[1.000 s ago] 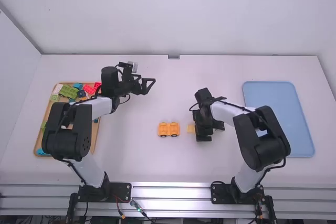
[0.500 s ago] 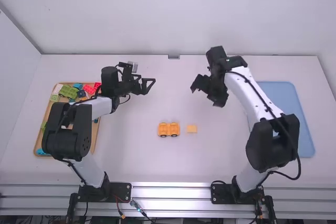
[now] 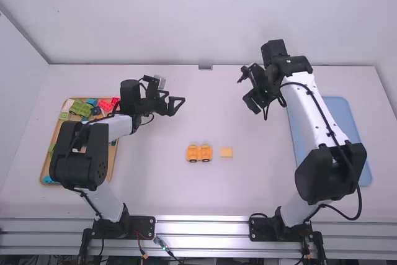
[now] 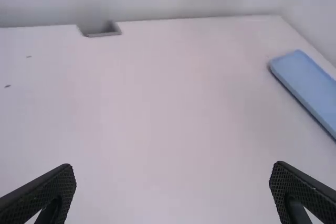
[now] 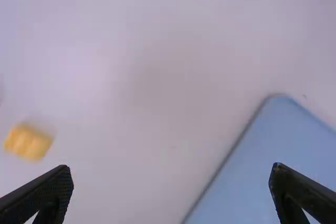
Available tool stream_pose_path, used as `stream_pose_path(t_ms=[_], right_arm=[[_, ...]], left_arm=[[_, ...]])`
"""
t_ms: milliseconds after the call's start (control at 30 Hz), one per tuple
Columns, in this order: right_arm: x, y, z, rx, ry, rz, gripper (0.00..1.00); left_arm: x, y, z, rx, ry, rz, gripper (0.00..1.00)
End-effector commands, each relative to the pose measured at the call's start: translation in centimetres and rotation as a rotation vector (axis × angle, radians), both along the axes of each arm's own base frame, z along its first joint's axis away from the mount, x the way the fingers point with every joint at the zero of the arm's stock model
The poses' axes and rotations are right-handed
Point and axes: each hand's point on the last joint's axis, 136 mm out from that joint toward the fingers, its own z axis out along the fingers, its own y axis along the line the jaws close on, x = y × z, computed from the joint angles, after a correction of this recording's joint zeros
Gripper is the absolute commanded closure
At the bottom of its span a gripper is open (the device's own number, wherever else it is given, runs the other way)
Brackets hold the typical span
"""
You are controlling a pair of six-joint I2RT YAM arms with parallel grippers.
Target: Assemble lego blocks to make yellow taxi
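Note:
An orange-yellow car body with dark wheels [image 3: 199,153] lies on the table in the middle front. Just to its right, apart from it, rests a small yellow block [image 3: 227,152]; the right wrist view shows a yellow block [image 5: 28,141] too. My left gripper [image 3: 180,103] is held above the table left of the middle, behind the car body; in its wrist view the left gripper [image 4: 172,192] stands open and empty. Over the table's back right, behind the block, hangs my right gripper [image 3: 244,91], and in its own wrist view the right gripper [image 5: 171,192] is wide open with nothing between its fingers.
A wooden tray [image 3: 113,164] of green, red and blue bricks stands at the left, partly under the left arm. At the right a blue tray [image 3: 352,153] lies flat, partly behind the right arm. A wall rises at the table's back edge.
The right gripper has left the small yellow block, which stays on the table, and has moved up, away from the camera and a little right. The left arm has hardly moved.

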Motion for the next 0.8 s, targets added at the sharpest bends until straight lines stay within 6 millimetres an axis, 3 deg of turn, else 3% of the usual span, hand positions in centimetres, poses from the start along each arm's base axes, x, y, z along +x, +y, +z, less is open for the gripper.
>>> stream_pose_path(t_ms=[0,167,267,367,567,767], right_arm=[[-2.0,4.4,1.1,0.134,-0.033,0.486,0.01],[-6.3,7.7,2.4,0.41,-0.053,0.855,0.01],[-7.7,8.1,2.4,0.523,-0.092,0.969,0.01],[-7.8,8.1,0.9,0.621,-0.175,1.01,0.01],[-8.1,7.8,-3.6,0.739,-0.227,0.929,0.01],[-8.7,8.2,-6.6,0.749,-0.231,0.898,0.01]], left_arm=[[-1.9,-2.2,1.5,0.021,-0.152,-0.224,0.01],[-5.2,-3.8,2.1,0.007,-0.298,-0.468,0.01],[-6.5,-4.4,1.8,0.011,-0.33,-0.539,0.01],[-7.8,-4.9,1.0,0.044,-0.376,-0.605,0.01],[-10.1,-6.5,-0.5,0.081,-0.385,-0.7,0.01],[-12.2,-7.4,-1.6,0.102,-0.401,-0.784,0.01]])
